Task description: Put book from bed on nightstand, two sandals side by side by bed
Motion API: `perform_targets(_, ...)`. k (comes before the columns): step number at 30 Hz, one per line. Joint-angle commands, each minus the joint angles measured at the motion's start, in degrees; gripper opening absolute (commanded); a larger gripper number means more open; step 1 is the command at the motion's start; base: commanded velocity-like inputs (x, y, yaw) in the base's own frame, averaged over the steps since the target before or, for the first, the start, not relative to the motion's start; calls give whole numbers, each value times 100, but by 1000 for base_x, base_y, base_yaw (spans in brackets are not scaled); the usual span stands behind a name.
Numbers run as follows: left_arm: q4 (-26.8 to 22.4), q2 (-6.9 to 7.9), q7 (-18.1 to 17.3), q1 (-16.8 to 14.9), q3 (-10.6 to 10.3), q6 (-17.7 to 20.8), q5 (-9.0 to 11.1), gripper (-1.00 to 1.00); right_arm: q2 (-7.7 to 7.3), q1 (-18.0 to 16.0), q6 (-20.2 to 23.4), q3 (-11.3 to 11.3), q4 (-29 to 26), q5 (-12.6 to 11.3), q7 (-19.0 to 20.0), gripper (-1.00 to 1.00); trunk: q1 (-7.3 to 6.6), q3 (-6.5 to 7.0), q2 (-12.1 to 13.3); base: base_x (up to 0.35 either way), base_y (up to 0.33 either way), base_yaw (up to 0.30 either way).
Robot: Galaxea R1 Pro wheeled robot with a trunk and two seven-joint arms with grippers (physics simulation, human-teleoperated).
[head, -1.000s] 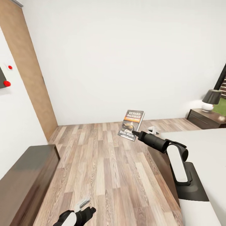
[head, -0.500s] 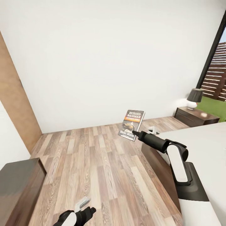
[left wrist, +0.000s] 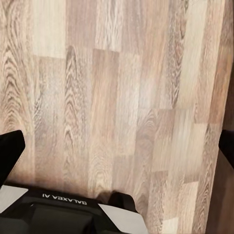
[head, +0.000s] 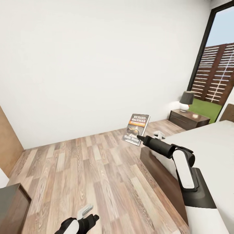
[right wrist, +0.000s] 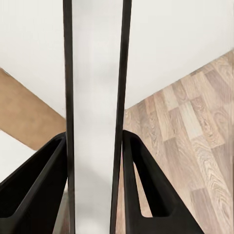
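room: white walls, plank floor [head: 97, 169] | right gripper [head: 140, 137]: clamps book [head: 136, 129] | left gripper [left wrist: 117, 146]: wide

I see wood-plank floor [head: 97, 169] bare ahead, the bed [head: 211, 146] with its pale mattress at right, and a dark nightstand [head: 188, 119] by the window carrying a lamp [head: 186, 100].

Lamp [head: 186, 100] by fence [head: 217, 74].
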Motion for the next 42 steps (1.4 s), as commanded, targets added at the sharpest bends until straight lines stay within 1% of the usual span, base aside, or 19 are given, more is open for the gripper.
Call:
perform_targets(1, -13, 10, 54, -3, -29, 0, 60, 100, 3, -7, 31, -7, -2, 5, 44, -100, 4, -4, -5, 291, 207, -257)
perform_targets(28, -13, 14, 54, -5, -32, 0, 60, 100, 1, -7, 32, -4, 1, 5, 44, -100, 4, 58, -5, 270, 215, -257)
perform_targets(42, -13, 14, 54, -3, -34, 0, 60, 100, -6, -15, 32, -54, 44, 1, 44, -100, 4, 10, -5, 261, 220, -231)
